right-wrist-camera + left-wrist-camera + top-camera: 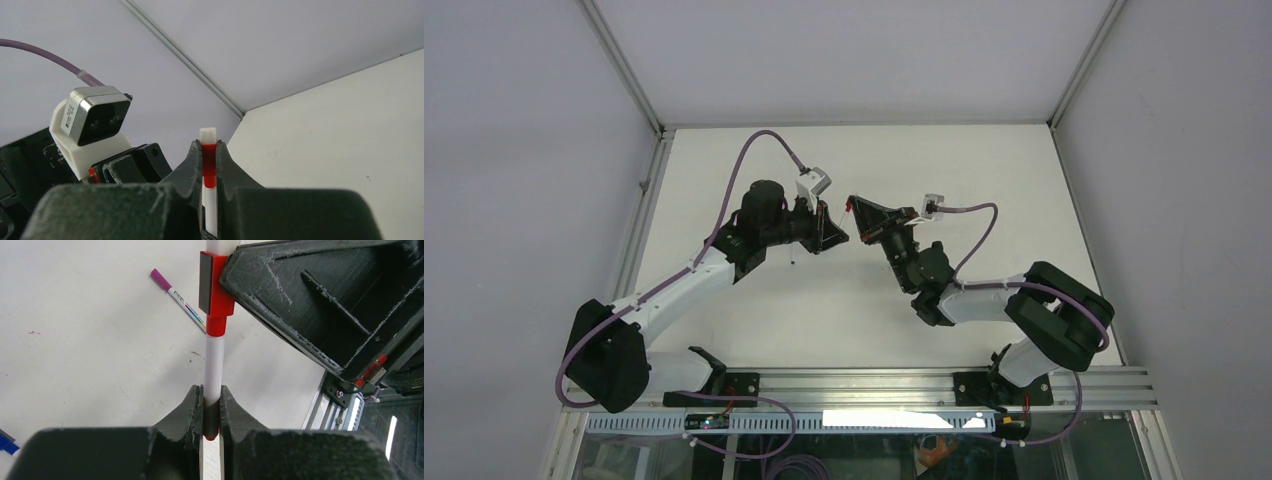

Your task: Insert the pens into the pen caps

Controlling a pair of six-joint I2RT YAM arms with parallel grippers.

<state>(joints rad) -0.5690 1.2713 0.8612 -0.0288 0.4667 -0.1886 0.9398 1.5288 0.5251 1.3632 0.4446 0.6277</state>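
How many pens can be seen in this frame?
2. One white pen with the red cap is held between both grippers; a magenta-capped pen lies on the table behind. Others may be hidden.

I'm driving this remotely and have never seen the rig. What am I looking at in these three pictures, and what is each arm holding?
The wide picture looks down from above on two robot arms bolted at the near edge of a white table. The other two come from cameras on the wrists, each looking along its own fingers.

The left gripper is shut on a white pen. The right gripper is shut on a red cap, and the pen runs into that cap, so the arms meet in mid-air over the table.

On the table lies a second pen with a magenta end. A small blue thing shows at the left wrist picture's edge, too cropped to identify.
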